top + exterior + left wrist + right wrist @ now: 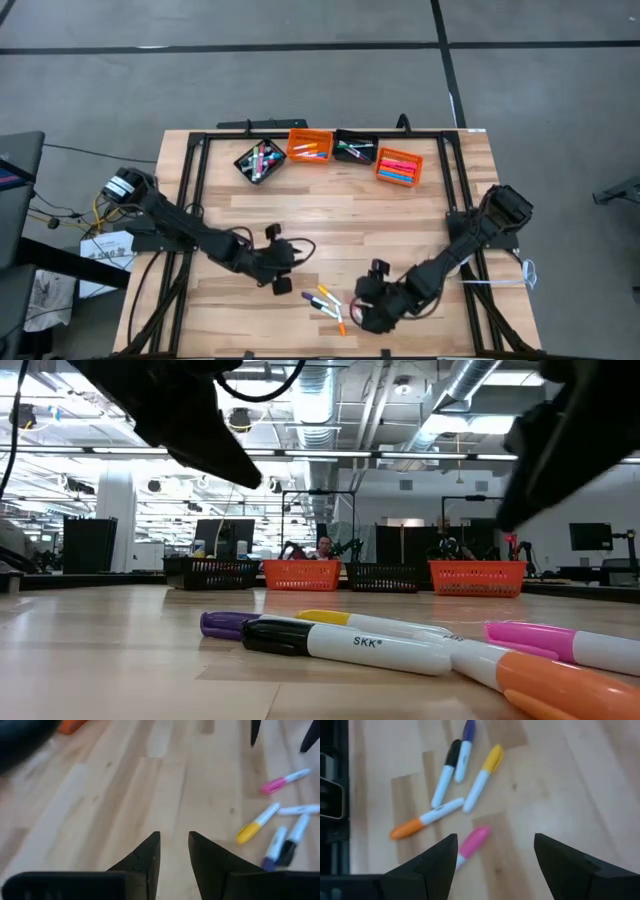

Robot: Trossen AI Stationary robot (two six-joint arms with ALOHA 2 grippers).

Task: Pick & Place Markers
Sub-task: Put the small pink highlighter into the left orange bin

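Your right gripper point(492, 857) is the nearer one, hovering wide open and empty with the pink marker point(472, 843) lying between its fingers, long axis running roughly 2-to-8 o'clock in the right wrist view. I'm counting five loose markers on the table point(330, 215): pink, orange point(425, 817), yellow point(482, 777), black point(446, 771), purple point(464, 747). Four bins at 12 o'clock: two black, two orange. Left gripper point(174, 851) is waiting nearby, barely open, holding nothing.

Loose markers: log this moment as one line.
loose markers: five, on table | right gripper: open above pink marker | left gripper: empty, beside pile | bins: partly filled
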